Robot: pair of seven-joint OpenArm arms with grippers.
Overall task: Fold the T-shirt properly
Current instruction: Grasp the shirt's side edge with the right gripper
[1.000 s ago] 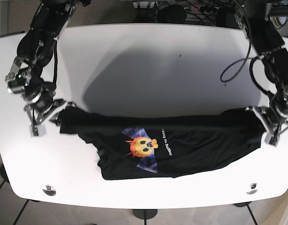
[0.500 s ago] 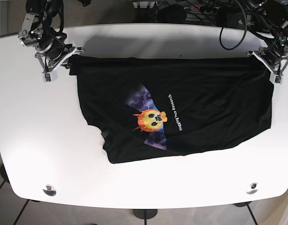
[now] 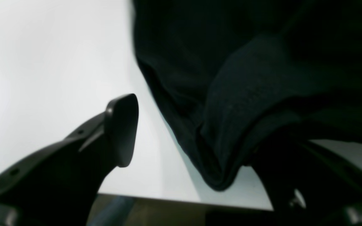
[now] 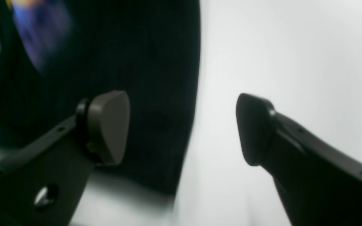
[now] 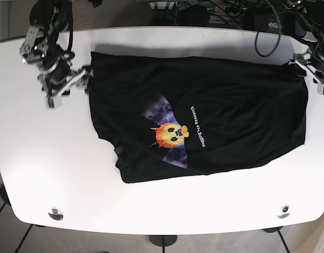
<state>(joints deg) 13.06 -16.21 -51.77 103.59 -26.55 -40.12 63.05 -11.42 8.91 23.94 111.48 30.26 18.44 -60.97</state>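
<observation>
black t-shirt [image 5: 215, 116] lies spread flat on the white desk [image 5: 151, 47]; right claw [image 4: 181, 128] gapes wide, empty, straddling the shirt's edge; left claw [image 3: 196, 141] spread wide, cloth draped over one finger

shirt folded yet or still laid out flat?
Spread, not folded. In the base view the T-shirt lies opened out across the table, print facing up, with no visible crease or doubled-over panel, only some bunching at its corners.

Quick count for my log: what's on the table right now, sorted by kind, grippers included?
T-shirt: 1, black, spread out flat
Grippers: 2, the left gripper and the right gripper, each at a far shirt corner
Silver discs set in the table's near corners: 2
Total: 5
</observation>
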